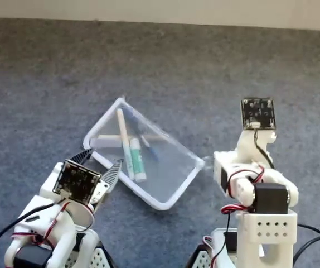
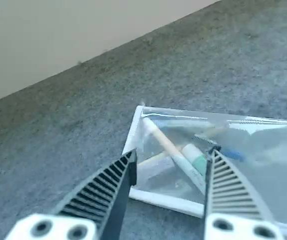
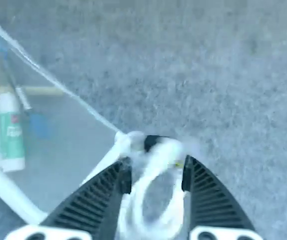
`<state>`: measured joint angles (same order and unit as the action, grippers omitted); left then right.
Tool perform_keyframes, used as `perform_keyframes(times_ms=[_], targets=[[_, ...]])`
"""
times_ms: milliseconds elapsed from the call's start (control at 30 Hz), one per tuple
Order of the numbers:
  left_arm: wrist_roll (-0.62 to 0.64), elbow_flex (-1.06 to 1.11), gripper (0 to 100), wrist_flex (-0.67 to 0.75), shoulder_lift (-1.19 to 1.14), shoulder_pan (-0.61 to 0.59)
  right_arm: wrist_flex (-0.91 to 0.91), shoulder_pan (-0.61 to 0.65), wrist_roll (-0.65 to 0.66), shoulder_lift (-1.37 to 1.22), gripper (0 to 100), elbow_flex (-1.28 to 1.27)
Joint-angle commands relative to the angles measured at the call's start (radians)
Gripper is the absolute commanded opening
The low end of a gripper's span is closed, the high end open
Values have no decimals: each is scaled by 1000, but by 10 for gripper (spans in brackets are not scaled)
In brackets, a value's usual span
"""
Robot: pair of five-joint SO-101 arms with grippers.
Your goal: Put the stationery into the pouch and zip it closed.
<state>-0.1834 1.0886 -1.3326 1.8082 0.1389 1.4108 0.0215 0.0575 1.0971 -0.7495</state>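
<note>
The clear pouch lay on grey carpet, with the stationery inside it: pens and a glue stick. The right gripper hovered open over the white zip pull at the pouch's corner — apparently to draw it shut. Its wrist view made that plain, while from above the arm covered it. The left gripper, fingers apart, hovered at the pouch's opposite edge — likely to brace it.
</note>
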Motion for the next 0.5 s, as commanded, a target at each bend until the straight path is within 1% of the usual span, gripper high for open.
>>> perform_keyframes(times_ms=[0,167,400,467], targets=[[11,16,214,-2,-1,-82,77,42,14,16,156,15],[12,64,212,18,-1,-145,139,151,8,16,156,12],[12,150,210,107,-1,-278,153,157,9,18,152,5],[12,170,210,123,-1,-306,157,157,8,18,109,5]])
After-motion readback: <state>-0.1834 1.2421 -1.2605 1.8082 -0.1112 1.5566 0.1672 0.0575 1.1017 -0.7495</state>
